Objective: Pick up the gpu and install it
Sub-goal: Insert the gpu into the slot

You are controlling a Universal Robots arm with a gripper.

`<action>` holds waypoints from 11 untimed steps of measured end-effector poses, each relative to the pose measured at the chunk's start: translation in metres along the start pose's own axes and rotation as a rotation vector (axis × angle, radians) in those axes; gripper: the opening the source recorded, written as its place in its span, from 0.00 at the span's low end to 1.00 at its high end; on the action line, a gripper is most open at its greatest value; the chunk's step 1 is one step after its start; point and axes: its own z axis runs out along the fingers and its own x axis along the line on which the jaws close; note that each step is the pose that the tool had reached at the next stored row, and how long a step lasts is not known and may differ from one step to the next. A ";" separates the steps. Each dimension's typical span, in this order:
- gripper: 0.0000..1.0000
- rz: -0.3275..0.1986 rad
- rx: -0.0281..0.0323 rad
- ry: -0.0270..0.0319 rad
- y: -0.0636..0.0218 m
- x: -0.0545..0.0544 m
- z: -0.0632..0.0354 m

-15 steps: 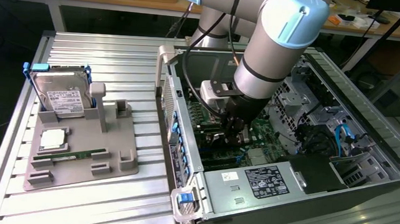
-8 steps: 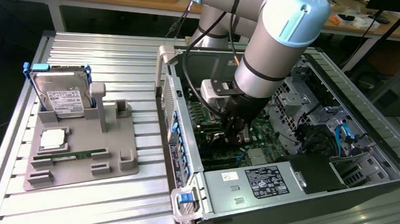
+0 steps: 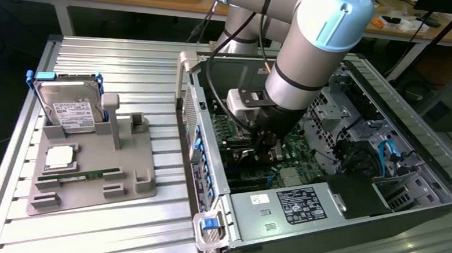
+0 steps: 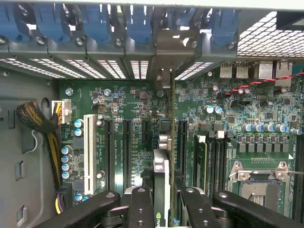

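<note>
Fingers (image 4: 141,206) of your gripper (image 4: 163,197) pinch the thin, silvery-edged gpu (image 4: 161,166) edge-on above long black slots (image 4: 127,152) on the green motherboard (image 4: 118,107).

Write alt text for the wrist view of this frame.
The gripper holds the gpu edge-on between its jaws, over the green motherboard inside the open computer case. Black expansion slots and one white slot run beside the card; blue clips line the case wall beyond.

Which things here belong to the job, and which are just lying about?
Job: gpu held in the pincer; motherboard; computer case.
Lying about: hard drive; memory stick; processor chip; grey holder.
</note>
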 end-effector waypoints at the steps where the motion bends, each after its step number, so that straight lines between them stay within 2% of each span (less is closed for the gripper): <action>1: 0.27 0.000 -0.0002 -0.0016 0.0001 0.000 -0.0001; 5: 0.27 0.000 -0.0004 -0.0105 0.0002 0.000 0.0000; 11: 0.27 0.000 -0.0004 -0.0111 0.0002 0.000 0.0000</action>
